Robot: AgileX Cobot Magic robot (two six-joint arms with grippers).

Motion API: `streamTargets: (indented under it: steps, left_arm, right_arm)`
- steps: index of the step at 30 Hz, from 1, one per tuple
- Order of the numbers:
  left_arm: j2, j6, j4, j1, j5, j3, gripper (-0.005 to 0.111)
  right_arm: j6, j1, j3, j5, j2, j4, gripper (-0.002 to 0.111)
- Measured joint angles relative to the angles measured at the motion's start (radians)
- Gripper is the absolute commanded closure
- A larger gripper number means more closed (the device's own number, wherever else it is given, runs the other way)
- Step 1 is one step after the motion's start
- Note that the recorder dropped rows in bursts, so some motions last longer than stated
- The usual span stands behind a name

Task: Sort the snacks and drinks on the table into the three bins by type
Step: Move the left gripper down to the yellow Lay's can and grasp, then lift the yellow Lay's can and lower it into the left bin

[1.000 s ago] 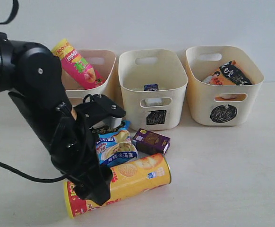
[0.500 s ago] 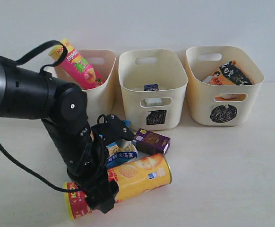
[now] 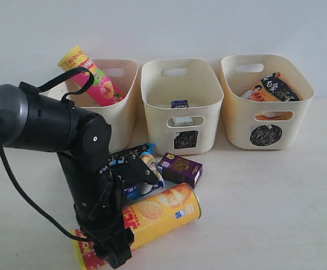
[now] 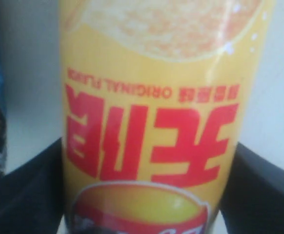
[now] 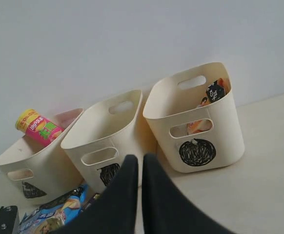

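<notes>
The yellow-orange chip canister [image 3: 163, 209] [image 4: 152, 97] lies on the table [image 3: 264, 197]. My left gripper [image 3: 112, 239] [image 4: 149, 195] is down over its near end, a black finger [image 4: 30, 190] pressed against each side. Just behind it lie a blue-and-white foil packet [image 3: 144, 175] [image 5: 49, 217] and the dark purple carton [image 3: 180, 167]. The pink canister [image 3: 90, 76] leans in the left bin [image 3: 124, 109]. A blue-and-white carton [image 3: 179, 104] sits in the middle bin [image 3: 208, 112], an orange, white and black packet [image 3: 273, 87] in the right bin [image 3: 298, 112]. My right gripper [image 5: 142, 163] is shut, empty, and unseen in the exterior view.
The three bins stand in a row against the pale wall. The black left arm [image 3: 45, 121] and its cable loop over the table's left side, hiding the left bin's front mark.
The left arm came down and settled over the yellow canister's near end. The canister turned slightly, its near end shifting toward the front.
</notes>
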Motion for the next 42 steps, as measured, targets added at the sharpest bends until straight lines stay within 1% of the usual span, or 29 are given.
streamTargets:
  steps: [4,8,13,19,25,32,34,36,41,42]
  left_arm:
    - [-0.002,0.000,-0.017,0.000,0.092,-0.027,0.102]
    - [-0.035,0.000,-0.078,0.000,0.121,-0.074,0.102]
    - [-0.121,0.000,-0.162,0.000,0.123,-0.140,0.102]
    - [-0.218,0.000,-0.194,0.000,0.126,-0.202,0.102]
    - [-0.297,0.000,-0.246,0.000,0.123,-0.215,0.102]
    - [-0.356,0.000,-0.258,0.000,0.066,-0.215,0.102]
    - [-0.380,0.000,-0.258,0.015,0.024,-0.215,0.102]
    - [-0.404,-0.010,-0.258,0.050,-0.035,-0.215,0.102]
    - [-0.433,-0.126,-0.258,0.198,-0.229,-0.215,0.102]
    - [-0.433,-0.133,-0.258,0.212,-0.248,-0.215,0.102]
  right_arm:
    - [0.000,0.000,0.000,0.000,0.000,0.000,0.109]
    - [0.000,0.000,0.000,0.000,0.000,0.000,0.109]
    - [0.000,0.000,0.000,0.000,0.000,0.000,0.109]
    - [0.000,0.000,0.000,0.000,0.000,0.000,0.109]
    - [0.000,0.000,0.000,0.000,0.000,0.000,0.109]
    - [0.000,0.000,0.000,0.000,0.000,0.000,0.109]
    - [0.000,0.000,0.000,0.002,0.002,0.000,0.109]
    - [-0.004,0.000,0.000,0.002,0.002,0.000,0.109]
    - [-0.011,0.000,0.000,0.002,0.002,0.000,0.109]
    - [-0.013,0.000,0.000,0.002,0.002,0.000,0.109]
